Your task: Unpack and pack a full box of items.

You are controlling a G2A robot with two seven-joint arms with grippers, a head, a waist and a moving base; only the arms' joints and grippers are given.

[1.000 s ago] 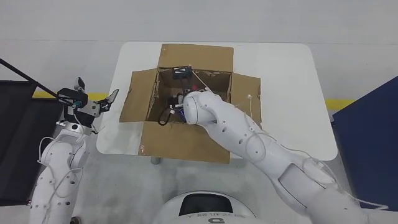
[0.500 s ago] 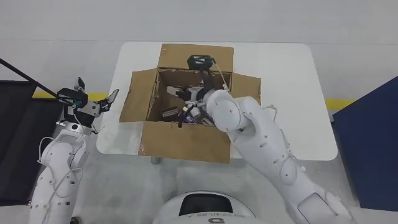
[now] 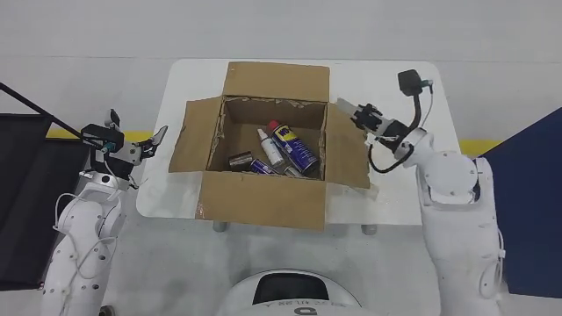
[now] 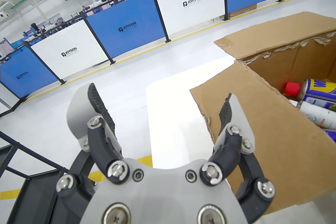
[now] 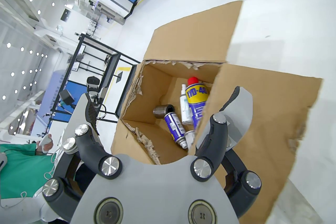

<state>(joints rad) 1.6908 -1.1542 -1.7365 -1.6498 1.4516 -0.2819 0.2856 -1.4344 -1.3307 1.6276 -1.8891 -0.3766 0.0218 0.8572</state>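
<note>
An open cardboard box [image 3: 262, 201] stands mid-table with all its flaps folded out. Inside lie a blue-and-yellow spray can [image 3: 292, 145] with a red cap, a white bottle [image 3: 265, 145], a small blue can [image 3: 260, 168] and a dark cylinder [image 3: 239, 161]. My right gripper [image 3: 362, 116] hangs open and empty over the box's right flap; its wrist view looks into the box [image 5: 194, 36] at the spray can [image 5: 197, 99]. My left gripper [image 3: 147, 143] is open and empty just off the table's left edge, with the box's left flap [image 4: 262, 125] ahead of it [image 4: 160, 93].
The white table [image 3: 395, 88] has bare room to the right of the box and along its far edge. A black metal frame [image 3: 22, 184] stands on the floor to the left, a blue panel [image 3: 527, 184] to the right.
My right arm has come up out of the box and swung right, so its gripper now hangs over the right flap and the contents show. The left arm has kept still.
</note>
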